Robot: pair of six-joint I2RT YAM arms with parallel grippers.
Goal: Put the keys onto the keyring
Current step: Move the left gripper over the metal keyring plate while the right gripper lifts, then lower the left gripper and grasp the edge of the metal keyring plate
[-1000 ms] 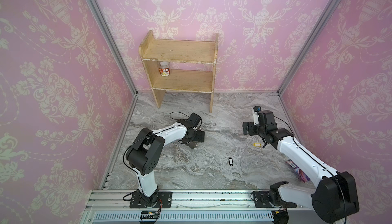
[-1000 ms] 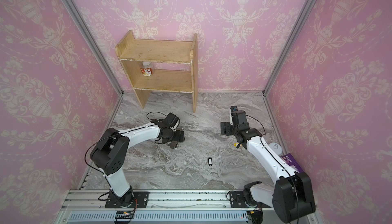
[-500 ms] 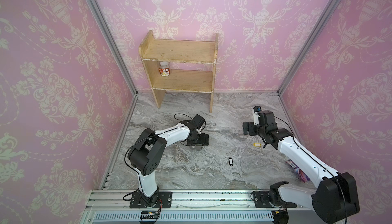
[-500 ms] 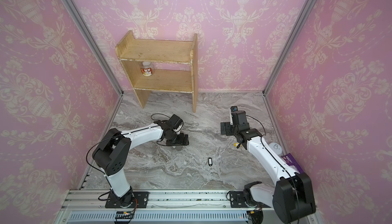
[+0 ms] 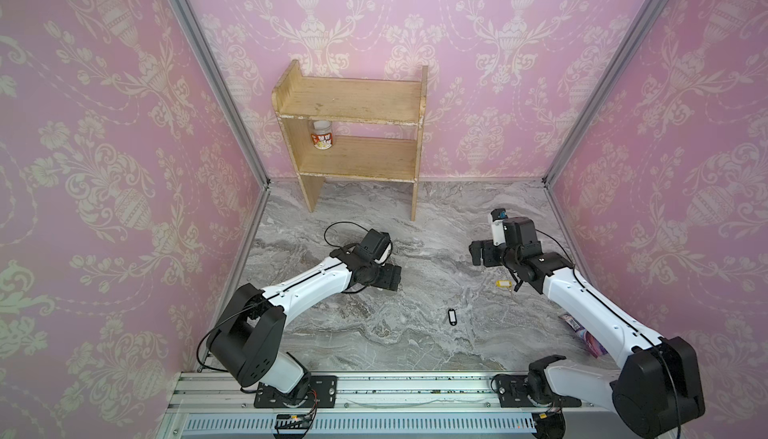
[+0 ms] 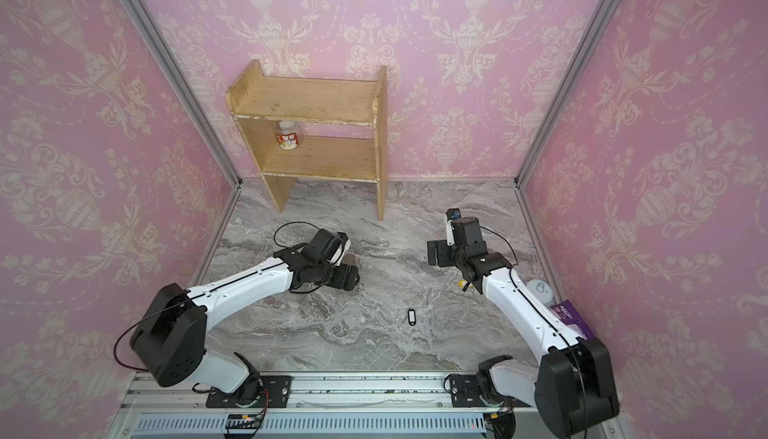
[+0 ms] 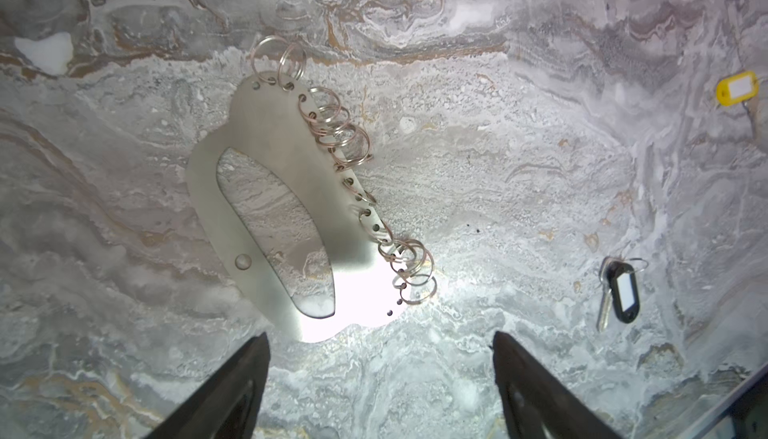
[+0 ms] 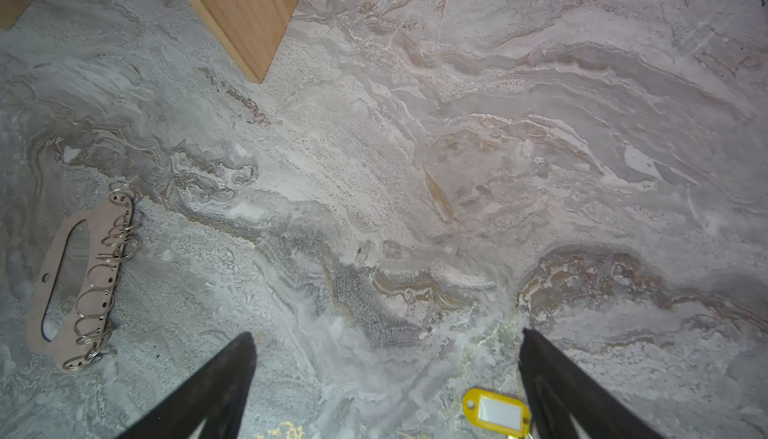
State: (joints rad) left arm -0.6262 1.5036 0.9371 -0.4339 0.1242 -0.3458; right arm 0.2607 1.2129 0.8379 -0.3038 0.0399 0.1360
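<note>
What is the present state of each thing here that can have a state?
keyring: lying flat, its rings empty.
yellow key tag: lying flat, off the keyring.
black key tag: lying flat, off the keyring.
left gripper: open, empty.
right gripper: open, empty.
jar: upright on lower shelf.

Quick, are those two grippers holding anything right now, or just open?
Left gripper: open, empty, with the keyring lying just ahead.
Right gripper: open, empty; the yellow key tag lies loose near it.

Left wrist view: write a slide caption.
Open left gripper near the keyring; black key tag and yellow key tag lie loose.
</note>
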